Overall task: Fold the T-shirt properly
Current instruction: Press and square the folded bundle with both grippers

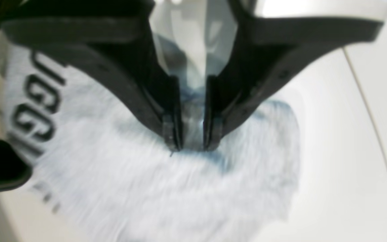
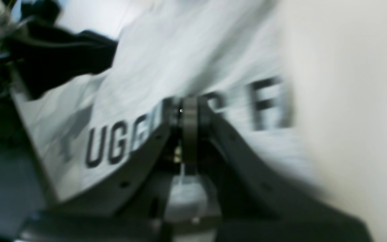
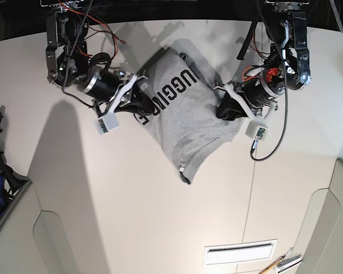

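1. Both wrist views are smeared with blur. The lettering (image 2: 119,143) on the T-shirt (image 3: 186,117) reads only in part, and the right gripper (image 2: 190,112) hides its middle letters.
2. In the base view each gripper's tips are lost against the cloth and the dark fingers.
3. The T-shirt lies crumpled on the table (image 3: 131,217), print side up, between the two arms, with a sleeve pointing toward the near edge.
4. The left gripper (image 1: 192,143) has its jaws drawn close, with a narrow gap, clamped on a bunched fold of T-shirt at its edge.
5. The right gripper's jaws are nearly together, over the lettering of the T-shirt.
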Robot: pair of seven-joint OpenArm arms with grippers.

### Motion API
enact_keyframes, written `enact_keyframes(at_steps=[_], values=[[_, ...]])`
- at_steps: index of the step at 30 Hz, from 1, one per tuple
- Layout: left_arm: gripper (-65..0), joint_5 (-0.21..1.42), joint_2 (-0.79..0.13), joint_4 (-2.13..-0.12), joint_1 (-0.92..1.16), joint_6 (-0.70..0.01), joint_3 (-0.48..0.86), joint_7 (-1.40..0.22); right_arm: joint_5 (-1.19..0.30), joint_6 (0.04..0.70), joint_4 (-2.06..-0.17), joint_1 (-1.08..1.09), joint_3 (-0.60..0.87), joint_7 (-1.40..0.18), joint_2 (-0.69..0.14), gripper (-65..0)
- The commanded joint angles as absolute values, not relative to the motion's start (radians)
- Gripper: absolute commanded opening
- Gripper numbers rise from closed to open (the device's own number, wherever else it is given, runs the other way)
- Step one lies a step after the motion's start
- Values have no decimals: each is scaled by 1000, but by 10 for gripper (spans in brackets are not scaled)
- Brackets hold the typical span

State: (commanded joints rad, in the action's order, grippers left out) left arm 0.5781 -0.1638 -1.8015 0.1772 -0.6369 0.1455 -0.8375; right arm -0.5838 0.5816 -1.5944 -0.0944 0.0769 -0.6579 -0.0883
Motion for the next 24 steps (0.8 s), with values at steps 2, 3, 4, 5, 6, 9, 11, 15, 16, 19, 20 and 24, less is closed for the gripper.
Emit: enact_keyframes(at_steps=[2, 3, 4, 5, 6, 9, 11, 15, 16, 19, 20, 24], values=[[-528, 598, -164, -1840, 187, -640, 180, -847, -584, 582, -1594, -94, 128, -651, -88, -650], [-528, 605, -164, -1853, 189, -640, 201, -859, -583, 582, -1594, -91, 151, -651, -88, -650], [-528, 617, -164, -1861, 189, -640, 221, -873, -583, 582, -1594, -88, 171, -651, -88, -650], [-528, 630, -164, -1864, 189, -641, 240, -885, -583, 582, -1594, -82, 189, -651, -89, -650], [-528, 647, -164, -1864, 189, -643, 255, -904, -577, 583, -1594, -77, 204, -651, -89, -650], [-528, 666, -163, -1863, 225, -652, 266, -924, -507, 583, -1590, -62, 221, -631, -89, -650], [-528, 667, -163, -1857, 260, -651, 266, -922, -486, 583, -1575, -56, 220, -625, -89, -650], [-528, 666, -163, -1807, 286, -651, 266, -906, -488, 583, -1529, -56, 208, -609, -88, -650], [-528, 665, -163, -1790, 281, -651, 266, -892, -490, 583, -1522, -56, 201, -609, -88, -650], [-528, 665, -163, -1732, 252, -651, 261, -856, -492, 583, -1513, -62, 176, -615, -88, -650], [-528, 666, -163, -1708, 236, -651, 257, -856, -507, 583, -1513, -64, 167, -632, -88, -650], [-528, 664, -163, -1594, 154, -651, 226, -856, -604, 583, -1513, -64, 131, -716, -84, -650]])
